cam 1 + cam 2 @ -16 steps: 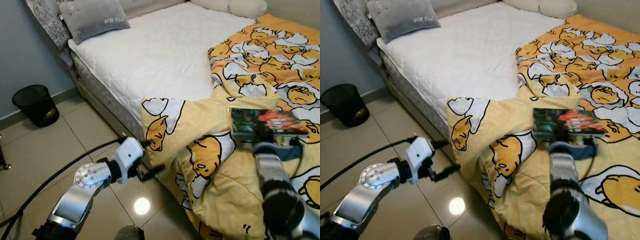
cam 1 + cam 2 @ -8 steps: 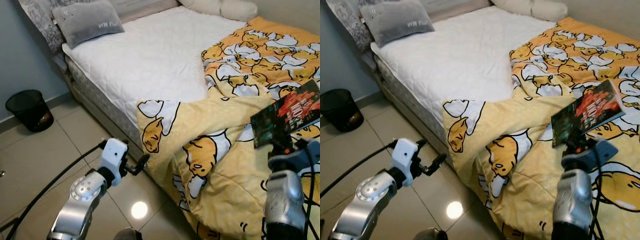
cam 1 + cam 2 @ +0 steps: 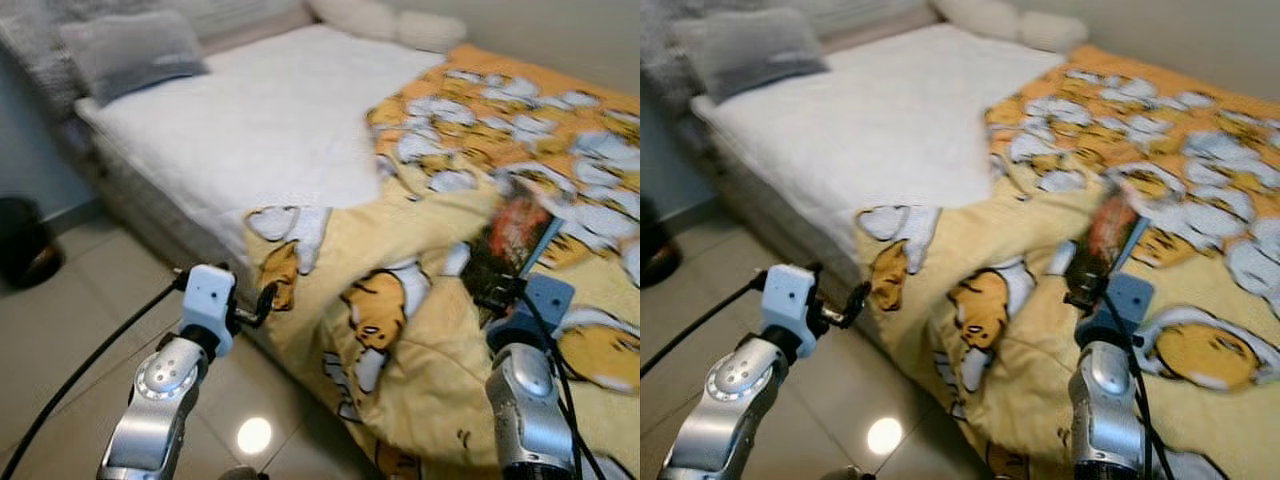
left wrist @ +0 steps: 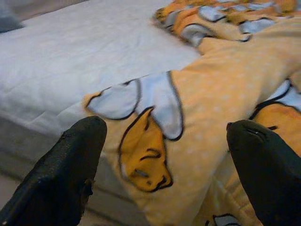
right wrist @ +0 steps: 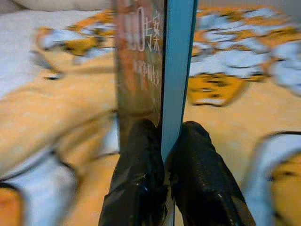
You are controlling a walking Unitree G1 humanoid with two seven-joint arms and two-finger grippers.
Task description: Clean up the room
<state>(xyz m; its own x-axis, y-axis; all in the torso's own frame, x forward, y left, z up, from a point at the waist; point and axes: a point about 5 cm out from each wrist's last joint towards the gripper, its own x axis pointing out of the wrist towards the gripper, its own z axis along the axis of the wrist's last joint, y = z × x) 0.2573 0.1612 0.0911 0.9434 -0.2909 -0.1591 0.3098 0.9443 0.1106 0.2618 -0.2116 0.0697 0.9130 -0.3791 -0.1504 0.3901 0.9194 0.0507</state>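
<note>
My right gripper (image 5: 162, 136) is shut on a thin book (image 5: 155, 61) with a dark red and green cover and a blue edge. It holds the book on edge, upright (image 3: 512, 248), above the yellow blanket (image 3: 420, 330) printed with cartoon eggs. My left gripper (image 3: 262, 300) stands open over the floor beside the bed. Its fingers (image 4: 70, 174) face the blanket's hanging corner (image 4: 155, 136), a little apart from it, with nothing between them.
The white mattress (image 3: 270, 130) is bare on its left half, with a grey pillow (image 3: 130, 50) at the head and pale pillows (image 3: 385, 22) at the far side. A black bin (image 3: 20, 255) stands on the tiled floor (image 3: 70, 300). A black cable (image 3: 90, 350) trails along my left arm.
The book has turned from lying flat to standing on edge in my right gripper. My left gripper has moved toward the blanket's corner. The view has shifted and blurred.
</note>
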